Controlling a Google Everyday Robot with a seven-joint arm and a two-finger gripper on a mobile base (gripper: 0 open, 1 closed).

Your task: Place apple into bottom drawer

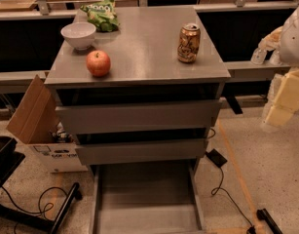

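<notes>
While bottom drawer (146, 199) stands open at 6 o'clock, apple (98, 63): on cabinet top (149, 48), 10 o'clock, near white bowl (78, 35).
Gripper (281, 101): 3 o'clock edge; grip state cannot be told.
Can (188, 43) label: illegible.

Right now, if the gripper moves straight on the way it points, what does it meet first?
The gripper hangs at the right edge, beside the cabinet, seemingly pointing down and left. It would probably meet the floor first, right of the bottom drawer, not the apple; depth is unclear.
</notes>
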